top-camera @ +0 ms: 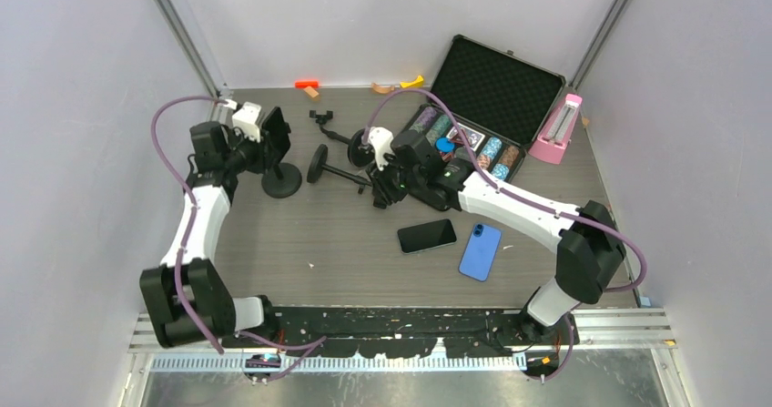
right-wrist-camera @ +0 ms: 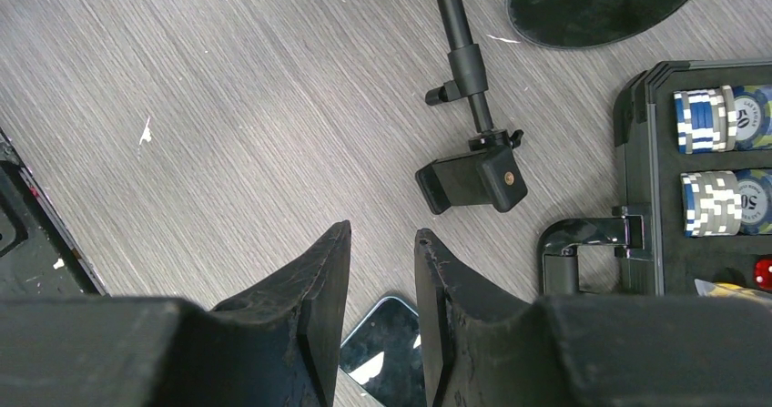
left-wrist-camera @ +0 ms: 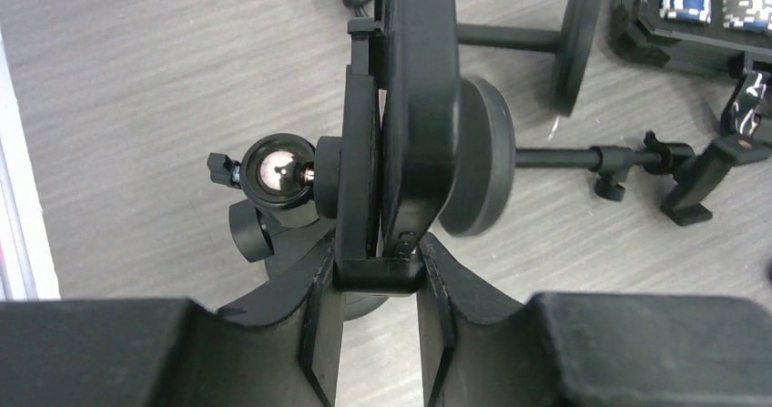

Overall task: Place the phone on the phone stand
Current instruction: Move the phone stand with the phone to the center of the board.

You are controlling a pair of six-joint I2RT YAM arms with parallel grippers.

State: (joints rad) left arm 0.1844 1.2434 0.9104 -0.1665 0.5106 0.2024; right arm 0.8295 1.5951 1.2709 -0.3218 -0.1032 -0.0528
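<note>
An upright phone stand [top-camera: 282, 181] stands at the left, and its clamp [left-wrist-camera: 360, 152] holds a dark phone [left-wrist-camera: 419, 79] seen edge-on. My left gripper [left-wrist-camera: 378, 243] is shut on the clamp's lower lip, right at the phone's bottom edge. A black-screened phone [top-camera: 426, 236] and a blue phone [top-camera: 480, 251] lie flat in the middle of the table. Just left of the case, my right gripper [right-wrist-camera: 382, 232] hovers over the table, open with nothing between its fingers. The black-screened phone's corner [right-wrist-camera: 391, 352] shows below it.
Two more stands lie on their sides mid-table [top-camera: 341, 172] [top-camera: 339, 136]; the clamp of one [right-wrist-camera: 473, 181] is just ahead of my right fingers. An open poker chip case [top-camera: 496, 88] and a pink object [top-camera: 557, 129] sit back right. Walls close in on three sides.
</note>
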